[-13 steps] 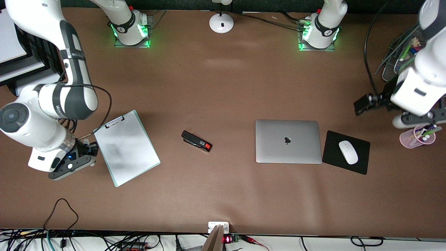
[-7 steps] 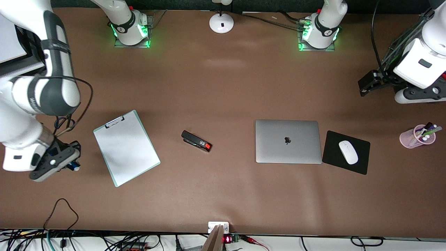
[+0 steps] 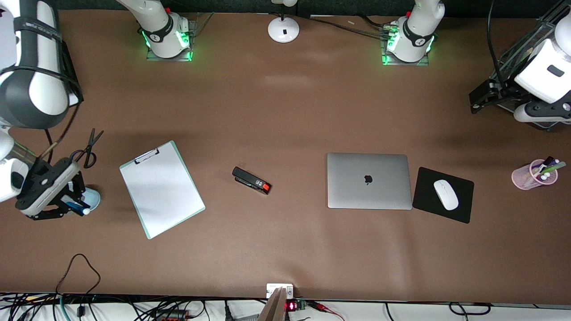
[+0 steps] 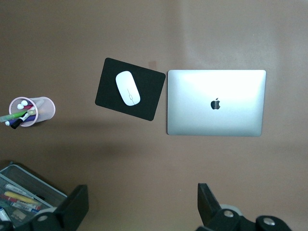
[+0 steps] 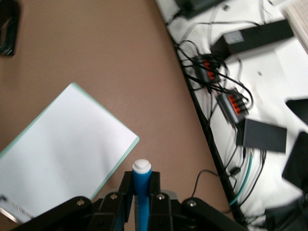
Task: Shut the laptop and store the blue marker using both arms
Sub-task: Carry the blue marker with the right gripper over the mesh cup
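The laptop [image 3: 368, 180] lies shut on the table with its silver lid and black apple logo up; it also shows in the left wrist view [image 4: 216, 102]. My right gripper [image 3: 71, 203] is shut on the blue marker [image 3: 76, 207] at the right arm's end of the table, beside the clipboard [image 3: 161, 189]. In the right wrist view the marker [image 5: 142, 185] stands between the shut fingers, white end out, over bare table by the clipboard's corner. My left gripper [image 3: 478, 99] is open and empty, up over the table at the left arm's end; its fingers [image 4: 77, 207] stand wide apart.
A pink cup [image 3: 534, 174] of pens, a wire tray [image 4: 24, 197], a white mouse [image 3: 445, 195] on a black pad and a black stapler [image 3: 251, 180] are on the table. Scissors [image 3: 89, 147] and a pale blue round object [image 3: 93, 196] lie by the right gripper.
My right gripper has moved with the marker away from the clipboard toward the table's end, uncovering the scissors. My left gripper has moved away from the pink cup toward the bases.
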Available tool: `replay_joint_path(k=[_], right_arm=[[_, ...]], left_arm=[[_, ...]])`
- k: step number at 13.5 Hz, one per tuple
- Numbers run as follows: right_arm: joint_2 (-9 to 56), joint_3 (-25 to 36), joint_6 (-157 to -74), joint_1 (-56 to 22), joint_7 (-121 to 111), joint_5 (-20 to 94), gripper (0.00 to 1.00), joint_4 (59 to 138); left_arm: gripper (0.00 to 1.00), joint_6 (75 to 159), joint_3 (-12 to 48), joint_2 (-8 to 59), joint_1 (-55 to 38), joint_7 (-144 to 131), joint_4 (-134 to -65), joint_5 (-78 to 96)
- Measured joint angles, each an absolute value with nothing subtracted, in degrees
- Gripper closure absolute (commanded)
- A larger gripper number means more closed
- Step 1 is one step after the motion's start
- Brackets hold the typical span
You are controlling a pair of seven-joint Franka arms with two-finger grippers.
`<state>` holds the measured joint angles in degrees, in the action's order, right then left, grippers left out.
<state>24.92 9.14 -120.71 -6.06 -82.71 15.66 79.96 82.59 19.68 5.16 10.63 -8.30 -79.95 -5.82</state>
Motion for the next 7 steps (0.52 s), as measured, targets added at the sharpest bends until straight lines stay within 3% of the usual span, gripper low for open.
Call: replay_joint_path(k=[7], right_arm=[[25.3, 9.1, -112.2, -0.6, -103.1, 23.0, 1.0, 82.8]], left_arm=[[0.0, 82.6, 19.7, 4.1, 10.6, -7.4, -80.7, -5.8]])
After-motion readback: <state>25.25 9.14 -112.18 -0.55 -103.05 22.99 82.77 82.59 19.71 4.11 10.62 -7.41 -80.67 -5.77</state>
